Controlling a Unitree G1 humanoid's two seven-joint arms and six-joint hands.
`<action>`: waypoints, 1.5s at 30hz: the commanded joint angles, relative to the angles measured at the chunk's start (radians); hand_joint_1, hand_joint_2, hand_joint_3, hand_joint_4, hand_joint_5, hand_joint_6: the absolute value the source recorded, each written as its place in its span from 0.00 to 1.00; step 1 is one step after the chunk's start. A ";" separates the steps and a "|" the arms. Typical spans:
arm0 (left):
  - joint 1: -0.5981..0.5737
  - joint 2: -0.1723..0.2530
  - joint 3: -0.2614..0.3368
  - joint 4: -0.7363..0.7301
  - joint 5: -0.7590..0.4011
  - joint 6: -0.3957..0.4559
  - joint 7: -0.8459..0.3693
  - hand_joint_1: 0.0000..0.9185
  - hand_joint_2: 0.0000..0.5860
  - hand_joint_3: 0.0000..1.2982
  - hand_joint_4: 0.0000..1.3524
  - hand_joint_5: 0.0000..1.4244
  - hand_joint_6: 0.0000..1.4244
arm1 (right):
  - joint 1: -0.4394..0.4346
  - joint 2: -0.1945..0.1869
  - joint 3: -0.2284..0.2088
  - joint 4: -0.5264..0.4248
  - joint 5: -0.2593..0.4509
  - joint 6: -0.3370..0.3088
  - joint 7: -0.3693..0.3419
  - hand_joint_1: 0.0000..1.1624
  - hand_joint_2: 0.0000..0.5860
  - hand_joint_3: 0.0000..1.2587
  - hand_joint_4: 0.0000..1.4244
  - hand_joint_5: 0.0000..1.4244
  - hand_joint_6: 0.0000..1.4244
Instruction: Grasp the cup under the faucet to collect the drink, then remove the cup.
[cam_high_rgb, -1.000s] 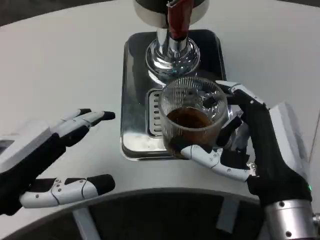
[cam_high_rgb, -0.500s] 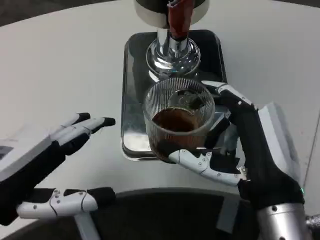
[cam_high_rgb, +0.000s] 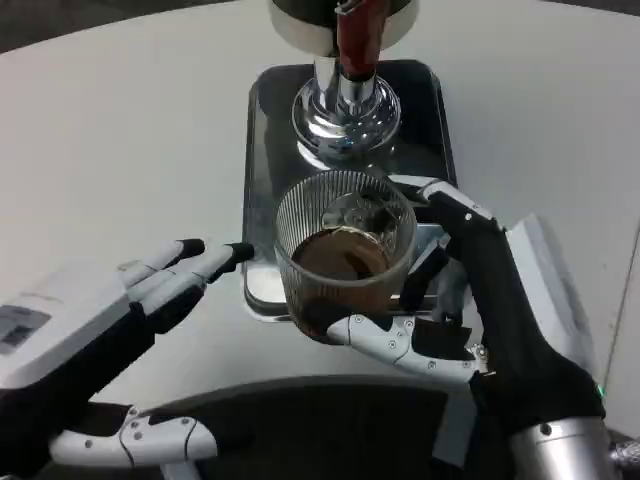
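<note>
Head view: right hand (cam_high_rgb: 470, 300) wraps around ribbed glass cup (cam_high_rgb: 343, 250) with brown drink inside, cup above front edge of shiny tray (cam_high_rgb: 262, 130), near faucet (cam_high_rgb: 350, 70). Left hand (cam_high_rgb: 110, 330) holds nothing, fingers apart, just left of tray, above white table (cam_high_rgb: 120, 130).

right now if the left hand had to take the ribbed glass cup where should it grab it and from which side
Probably the ribbed wall of the glass cup at mid-height, coming from the cup's open left side. The right hand already wraps the right side and front, the cup stands upright with dark drink inside, and the left hand waits open on that free side.
</note>
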 joint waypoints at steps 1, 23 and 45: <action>0.041 0.005 0.025 -0.048 0.044 0.040 -0.013 0.00 0.20 0.00 0.00 0.00 0.06 | 0.021 0.005 0.022 -0.052 0.003 -0.042 0.012 0.85 0.27 0.62 0.59 0.70 0.92; 0.155 -0.011 0.128 -0.150 0.043 0.063 -0.031 0.00 0.18 0.00 0.00 0.00 0.04 | 0.103 -0.008 0.053 -0.111 0.003 -0.066 0.055 0.84 0.27 0.63 0.60 0.71 0.93; 0.172 -0.002 0.138 -0.187 0.026 0.037 -0.055 0.00 0.18 0.00 0.00 0.00 0.03 | 0.142 -0.019 0.041 -0.157 0.018 -0.075 0.089 0.84 0.27 0.63 0.61 0.72 0.93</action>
